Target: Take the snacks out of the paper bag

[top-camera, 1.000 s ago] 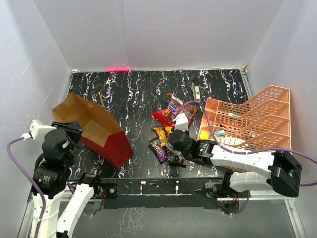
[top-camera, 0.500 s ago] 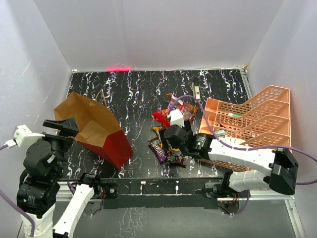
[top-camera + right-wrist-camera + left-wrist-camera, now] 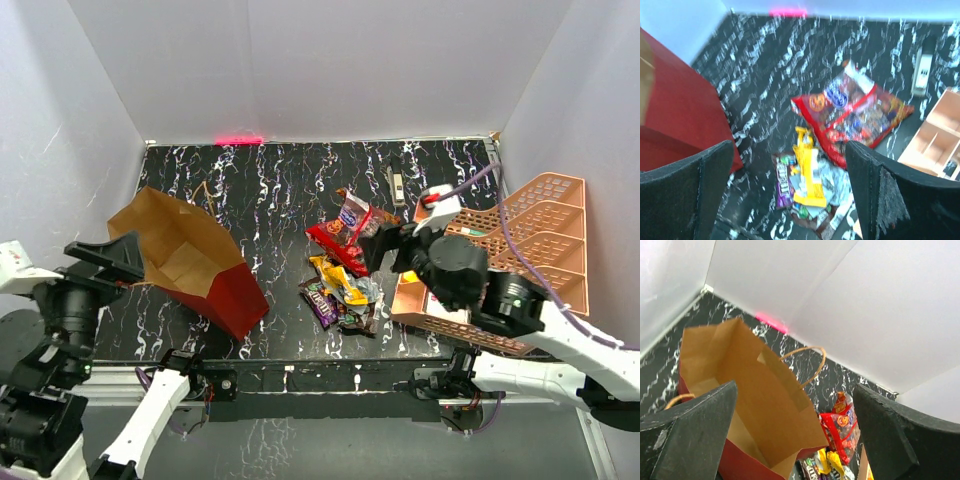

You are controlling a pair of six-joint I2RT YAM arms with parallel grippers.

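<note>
The snacks [image 3: 345, 270] lie heaped on the black, white-veined tabletop [image 3: 270, 190], outside the red paper bag [image 3: 190, 260], which sits to their left with its mouth open. White walls [image 3: 320, 70] enclose the table. A peach lattice tray [image 3: 545, 225] stands at the right. My left pincer [image 3: 795, 432] and right pincer [image 3: 790, 192] both gape wide, holding nothing.

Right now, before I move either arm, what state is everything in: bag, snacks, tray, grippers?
Red paper bag with brown kraft inside: standing upright, mouth open, no packet visible inside.
Shiny snack packets: heaped on the black marbled table, outside the bag.
Peach lattice plastic tray: upright beside the heap.
Left gripper: open, empty.
Right gripper: open, empty.
</note>
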